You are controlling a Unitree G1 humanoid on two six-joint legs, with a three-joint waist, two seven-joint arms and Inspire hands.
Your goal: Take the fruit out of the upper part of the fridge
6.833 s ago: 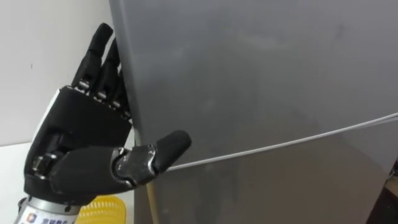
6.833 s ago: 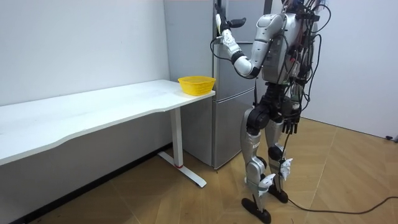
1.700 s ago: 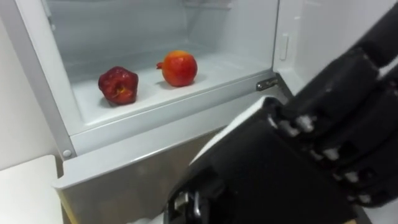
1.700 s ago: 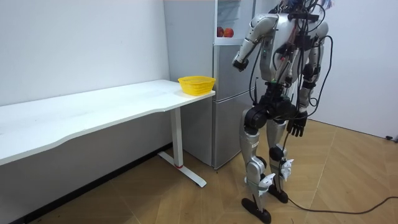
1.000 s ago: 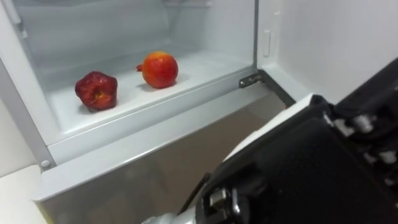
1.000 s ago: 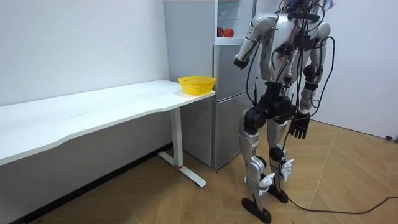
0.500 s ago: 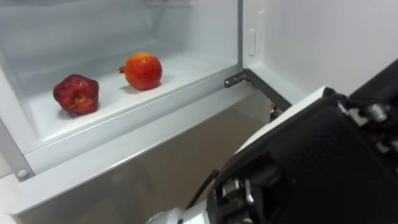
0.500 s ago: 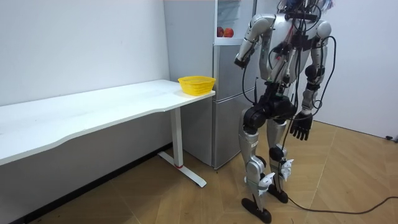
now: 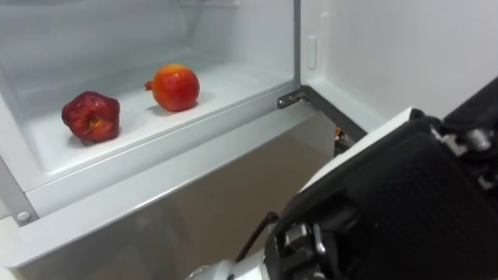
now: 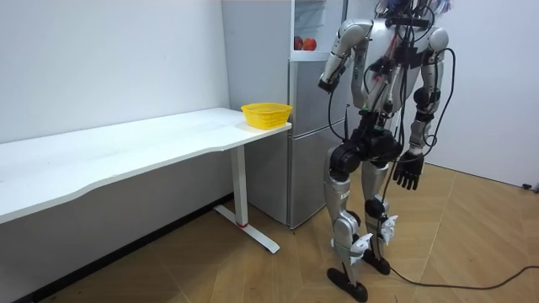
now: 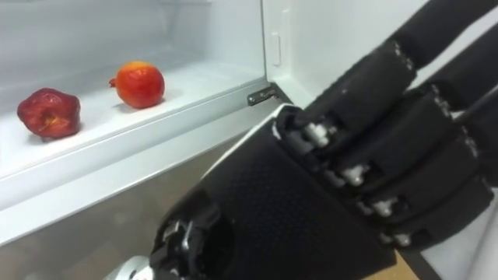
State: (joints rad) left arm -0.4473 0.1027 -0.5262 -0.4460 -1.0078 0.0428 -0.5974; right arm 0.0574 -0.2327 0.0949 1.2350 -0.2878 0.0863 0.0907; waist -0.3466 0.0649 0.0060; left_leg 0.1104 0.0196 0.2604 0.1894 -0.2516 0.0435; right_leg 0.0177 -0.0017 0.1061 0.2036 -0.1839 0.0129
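Note:
The upper fridge compartment stands open. On its white shelf (image 9: 140, 138) lie a dark red apple (image 9: 91, 117) at the left and an orange-red round fruit (image 9: 174, 87) to its right. My left hand (image 9: 405, 202) is raised close before the camera, below and right of the shelf, its fingers straight and holding nothing. It is clear of both fruits. In the room view I stand in front of the fridge (image 10: 307, 101) with the left arm lifted, and my right hand (image 10: 408, 172) hangs open by my hip.
The open door's white inner side (image 9: 389, 54) stands to the right of the shelf. Below it is the shut grey lower door (image 9: 194, 210). A yellow basket (image 10: 266, 114) sits on the near corner of a long white table (image 10: 126, 147) beside the fridge.
The upper door, shut 6.8 s ago with my left hand at its edge, is open now. In the last second the view has shifted right and the left hand has barely moved.

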